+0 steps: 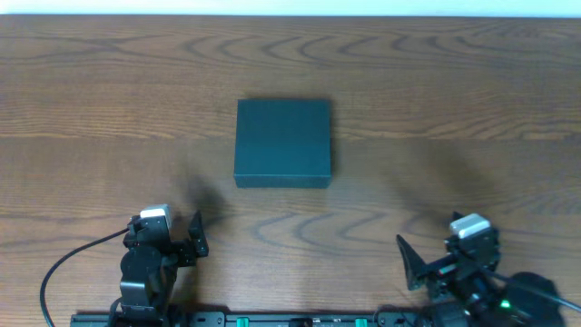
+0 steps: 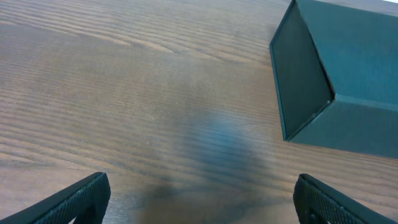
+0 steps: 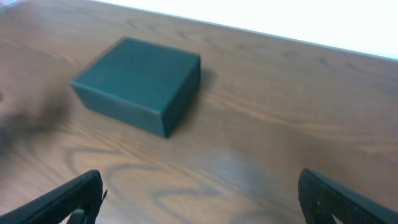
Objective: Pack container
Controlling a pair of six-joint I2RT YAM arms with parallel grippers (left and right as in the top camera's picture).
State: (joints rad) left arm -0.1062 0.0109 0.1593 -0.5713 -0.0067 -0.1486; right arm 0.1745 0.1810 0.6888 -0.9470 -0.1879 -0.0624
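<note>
Wood-grain tabletop (image 1: 454,91), brown and matte with soft glare patches, fills nearly all of my overhead view. A pale strip (image 1: 290,7) runs beyond its far edge; I can't tell what it is.

The container (image 1: 282,141), a dark teal box, sits flat near the middle of the tabletop. Its top is closed and its sides are square to the tabletop's edges. I see bare wood on all four sides of it, widest to the left and right.

My left gripper (image 2: 199,202) hangs by the near edge, left of the container and well apart from it, jaws spread wide with only wood showing between them. My right gripper (image 3: 199,202) sits by the near edge on the right, likewise spread wide and well apart from the container.

A black cable (image 1: 68,263) loops off the left arm toward the near-left corner.
</note>
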